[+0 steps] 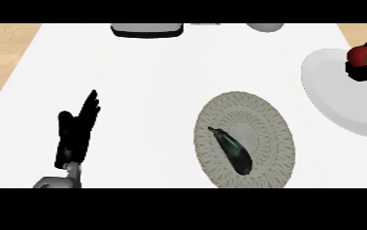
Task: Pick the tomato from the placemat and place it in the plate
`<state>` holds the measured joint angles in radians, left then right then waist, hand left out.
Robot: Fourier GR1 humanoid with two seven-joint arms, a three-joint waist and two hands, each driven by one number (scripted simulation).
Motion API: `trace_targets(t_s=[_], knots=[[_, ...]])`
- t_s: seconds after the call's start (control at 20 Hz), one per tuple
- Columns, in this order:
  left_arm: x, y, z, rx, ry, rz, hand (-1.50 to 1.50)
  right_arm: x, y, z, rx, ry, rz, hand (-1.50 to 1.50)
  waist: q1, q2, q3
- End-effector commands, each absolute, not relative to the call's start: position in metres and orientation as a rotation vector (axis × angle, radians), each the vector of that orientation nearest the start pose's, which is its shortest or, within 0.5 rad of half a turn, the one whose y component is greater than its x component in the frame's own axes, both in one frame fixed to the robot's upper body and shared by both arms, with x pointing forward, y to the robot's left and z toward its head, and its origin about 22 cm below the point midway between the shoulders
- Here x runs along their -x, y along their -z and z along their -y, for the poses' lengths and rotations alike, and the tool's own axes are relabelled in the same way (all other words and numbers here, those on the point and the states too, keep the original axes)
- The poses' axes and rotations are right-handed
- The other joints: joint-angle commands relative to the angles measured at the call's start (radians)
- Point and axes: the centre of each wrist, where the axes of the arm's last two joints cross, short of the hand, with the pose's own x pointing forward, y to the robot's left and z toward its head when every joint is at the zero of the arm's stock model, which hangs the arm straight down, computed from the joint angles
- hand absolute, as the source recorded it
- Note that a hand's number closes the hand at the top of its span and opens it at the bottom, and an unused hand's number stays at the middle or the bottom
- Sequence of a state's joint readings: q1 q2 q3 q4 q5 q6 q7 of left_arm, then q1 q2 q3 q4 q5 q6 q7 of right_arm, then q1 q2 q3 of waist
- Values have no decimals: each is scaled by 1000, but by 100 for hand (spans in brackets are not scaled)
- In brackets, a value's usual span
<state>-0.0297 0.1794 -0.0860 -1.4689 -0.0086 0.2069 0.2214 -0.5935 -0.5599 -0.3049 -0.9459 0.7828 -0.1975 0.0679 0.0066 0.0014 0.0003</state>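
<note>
Resting open, fingers up, near worktop's near-left corner: left hand (75,132). Lying further right on placemat (269,127): 1 aubergine (234,150). Gripping tomato (358,54) over plate (324,86) at right edge: right hand (356,72). Remaining, seemingly: release only.

My left hand (77,129) is resting open at the near left of the white counter (143,88), fingers pointing far. My right hand (356,71) is curling round the red tomato (358,53) above the white plate (329,90) at the far right. A dark eggplant (234,150) is lying on the round woven placemat (269,127) near the middle.
</note>
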Motion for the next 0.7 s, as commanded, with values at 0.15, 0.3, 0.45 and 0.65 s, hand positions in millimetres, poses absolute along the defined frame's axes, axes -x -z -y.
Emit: trace_targets(t_s=[0.15, 0.3, 0.45, 0.65], knots=[[-251, 15, -247, -226, 32, 1308, 0, -368, -100, 442, 1305, -475, 1207, 150, 12, 4, 0], [-264, 2, -258, -246, 34, 1295, 0, -368, -103, 458, 1265, -483, 1151, 150, 16, 6, 1], [-257, 16, -251, -228, 57, 1291, 0, -357, -84, 469, 1132, -521, 1094, 150, 21, 9, 2], [-266, 4, -255, -228, 45, 1315, 0, -351, -68, 474, 981, -583, 1019, 150, 29, 12, 2]])
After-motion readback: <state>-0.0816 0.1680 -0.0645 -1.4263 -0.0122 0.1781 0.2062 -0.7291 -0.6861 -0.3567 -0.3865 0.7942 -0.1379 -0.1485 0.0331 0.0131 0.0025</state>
